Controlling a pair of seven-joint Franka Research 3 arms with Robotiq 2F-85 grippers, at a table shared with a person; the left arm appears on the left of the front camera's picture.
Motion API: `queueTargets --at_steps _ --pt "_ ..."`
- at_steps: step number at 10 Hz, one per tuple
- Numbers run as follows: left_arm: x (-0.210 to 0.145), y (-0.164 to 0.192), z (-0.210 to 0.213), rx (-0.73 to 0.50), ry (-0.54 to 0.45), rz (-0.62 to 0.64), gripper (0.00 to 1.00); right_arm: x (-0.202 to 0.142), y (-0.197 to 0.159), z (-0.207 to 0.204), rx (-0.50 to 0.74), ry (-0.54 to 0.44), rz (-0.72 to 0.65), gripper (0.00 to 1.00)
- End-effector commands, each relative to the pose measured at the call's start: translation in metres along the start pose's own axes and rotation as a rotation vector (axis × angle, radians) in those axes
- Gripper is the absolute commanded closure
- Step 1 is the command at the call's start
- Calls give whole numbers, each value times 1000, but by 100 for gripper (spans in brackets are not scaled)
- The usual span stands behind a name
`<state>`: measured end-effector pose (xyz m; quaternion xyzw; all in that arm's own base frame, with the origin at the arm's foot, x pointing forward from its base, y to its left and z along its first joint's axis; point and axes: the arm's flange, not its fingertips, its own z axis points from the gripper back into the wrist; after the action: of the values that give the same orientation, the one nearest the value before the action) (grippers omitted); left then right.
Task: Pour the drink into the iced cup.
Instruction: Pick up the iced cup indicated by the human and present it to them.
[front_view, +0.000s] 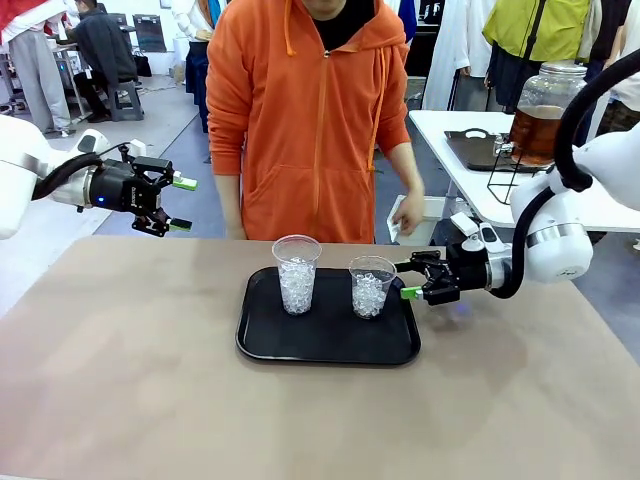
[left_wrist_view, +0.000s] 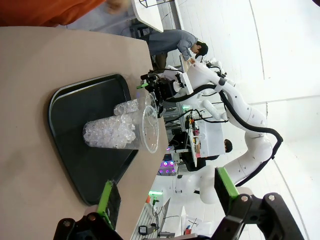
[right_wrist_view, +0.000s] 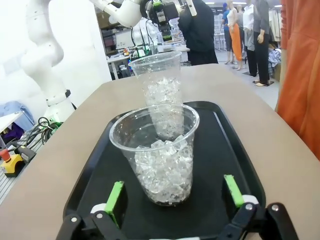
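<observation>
Two clear plastic cups of ice stand on a black tray (front_view: 328, 350): a left cup (front_view: 297, 273) and a right cup (front_view: 371, 287). My right gripper (front_view: 412, 281) hovers open at the tray's right edge, level with the right cup and just short of it. In the right wrist view that cup (right_wrist_view: 160, 160) stands just beyond my open right gripper (right_wrist_view: 174, 195), with the other cup (right_wrist_view: 160, 82) behind it. My left gripper (front_view: 176, 204) hangs open above the table's far left. The drink (front_view: 538, 130), amber-brown, sits in a large glass jar on a white side table.
A person in an orange hoodie (front_view: 310, 120) stands at the far edge, one hand (front_view: 408, 212) lowered beside the side table. In the left wrist view my open left gripper (left_wrist_view: 166, 192) looks across the tray (left_wrist_view: 70, 107) at the cups (left_wrist_view: 117, 132). Bare brown tabletop surrounds the tray.
</observation>
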<state>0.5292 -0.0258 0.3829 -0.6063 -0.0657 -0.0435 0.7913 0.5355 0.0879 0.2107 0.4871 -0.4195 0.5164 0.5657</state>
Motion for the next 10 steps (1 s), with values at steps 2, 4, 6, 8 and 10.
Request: queueTargets --at_steps 2,4,6,8,10 --pt "0 -1 1 -9 -2 -3 0 -4 -9 -16 2 -32 34 0" --pt "0 -1 1 -9 -2 -3 0 -6 -13 -24 39 -34 23 0" --pt "0 -1 1 -9 -2 -3 0 -6 -13 -30 57 -37 24 0" --pt "0 -1 1 -9 -2 -3 0 -5 -14 -38 90 -28 9 0" --pt "0 -1 1 -9 -2 -3 0 -4 -13 -41 113 -31 -9 0"
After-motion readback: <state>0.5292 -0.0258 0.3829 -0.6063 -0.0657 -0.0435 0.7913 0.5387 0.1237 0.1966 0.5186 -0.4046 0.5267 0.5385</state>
